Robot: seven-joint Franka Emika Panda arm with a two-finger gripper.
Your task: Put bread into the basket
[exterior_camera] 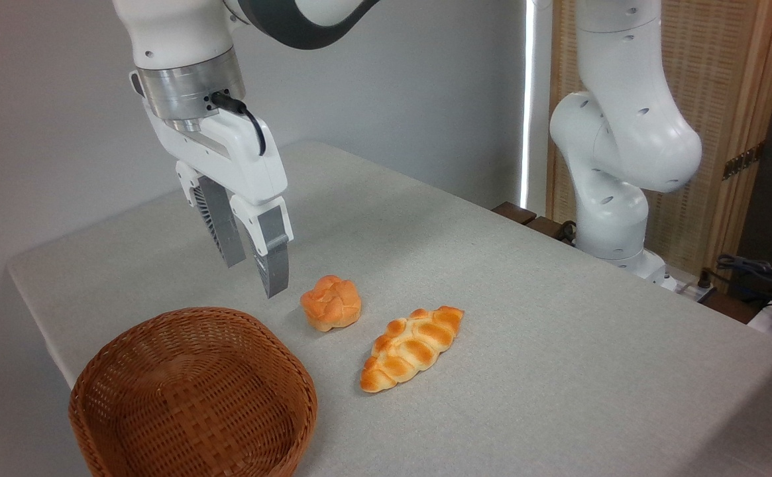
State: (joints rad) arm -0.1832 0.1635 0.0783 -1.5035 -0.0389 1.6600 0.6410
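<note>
The bread, a small round golden-orange bun with a knotted top, lies on the grey tablecloth near the middle. The basket, brown woven wicker with low sides, stands at the front left and holds nothing. My gripper hangs above the table just left of the bun and beyond the basket's far rim. Its two grey fingers point down with a gap between them, and nothing is held.
A longer braided oval loaf lies just right of the bun. The arm's white base stands at the table's far right edge, with cables beyond it. A grey wall runs behind the table.
</note>
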